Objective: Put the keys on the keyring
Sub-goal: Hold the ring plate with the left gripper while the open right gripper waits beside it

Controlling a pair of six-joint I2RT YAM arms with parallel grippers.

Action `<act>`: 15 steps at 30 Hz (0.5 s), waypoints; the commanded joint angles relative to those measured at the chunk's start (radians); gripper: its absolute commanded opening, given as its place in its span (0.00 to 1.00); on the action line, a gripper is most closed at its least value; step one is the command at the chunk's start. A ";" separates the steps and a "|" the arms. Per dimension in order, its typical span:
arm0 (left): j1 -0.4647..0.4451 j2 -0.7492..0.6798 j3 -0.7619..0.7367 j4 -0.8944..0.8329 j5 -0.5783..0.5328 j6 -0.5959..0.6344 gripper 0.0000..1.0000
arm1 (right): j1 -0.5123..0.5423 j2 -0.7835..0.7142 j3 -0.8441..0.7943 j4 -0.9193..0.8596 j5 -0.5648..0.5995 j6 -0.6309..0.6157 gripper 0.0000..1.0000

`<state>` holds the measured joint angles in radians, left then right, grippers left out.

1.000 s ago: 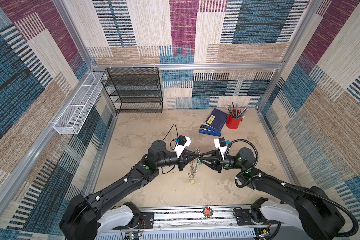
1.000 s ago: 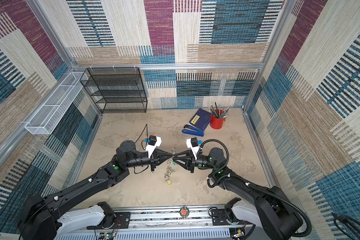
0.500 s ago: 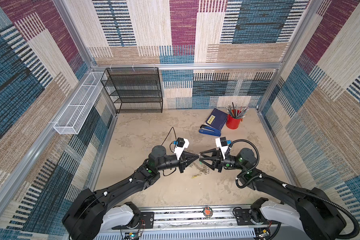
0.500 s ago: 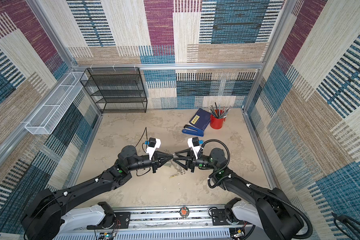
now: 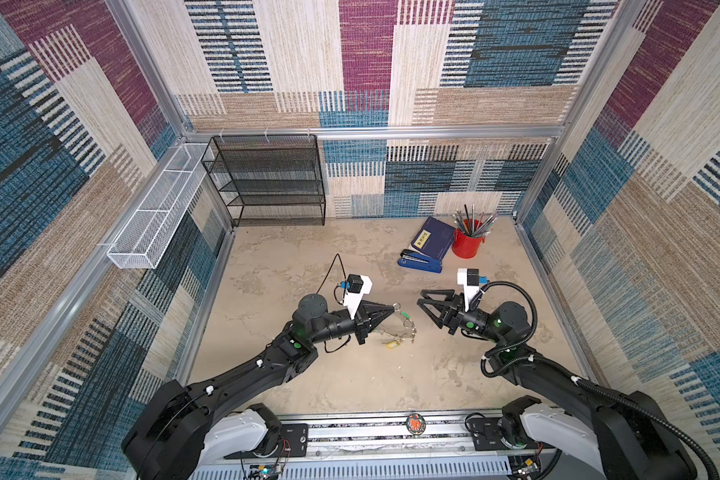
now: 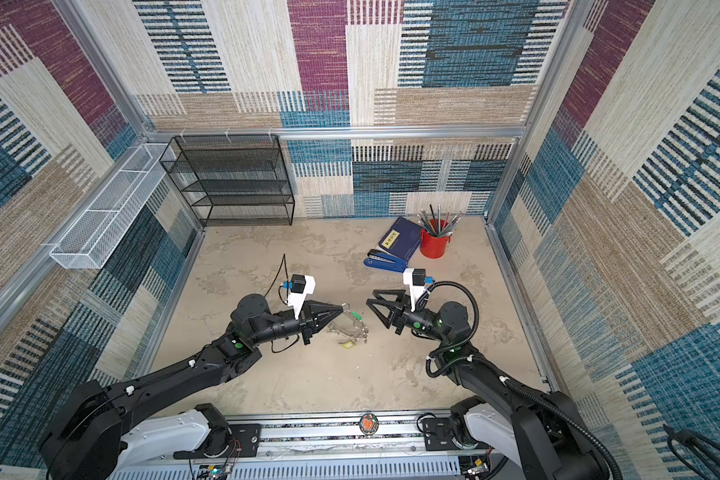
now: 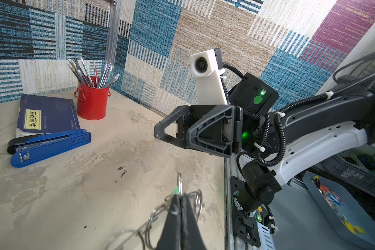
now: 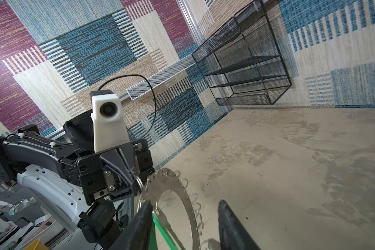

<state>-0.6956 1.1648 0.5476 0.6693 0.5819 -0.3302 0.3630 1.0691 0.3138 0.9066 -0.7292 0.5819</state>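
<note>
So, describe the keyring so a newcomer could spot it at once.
Look at the middle of the table. There the left gripper pinches the keyring by its edge. It's a flat grey disc with a big hole and small split rings round its rim, unlike the blue stapler behind.

A second ago the two pincers met tip to tip over the middle of the table (image 5: 308, 270), with the keyring hanging straight down between them. Since then the right pincer (image 5: 420, 299) has spread its jaws, let go and drawn back, well apart from the left pincer (image 5: 393, 308). The keyring (image 8: 182, 188) now hangs tilted from the left pincer alone.
</note>
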 commanded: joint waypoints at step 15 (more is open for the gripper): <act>0.002 0.191 -0.015 0.348 -0.077 -0.022 0.00 | 0.027 0.109 0.023 0.069 -0.045 0.004 0.52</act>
<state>-0.6956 1.3205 0.5392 0.8425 0.5037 -0.3302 0.3870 1.1706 0.3431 0.8879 -0.7345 0.5632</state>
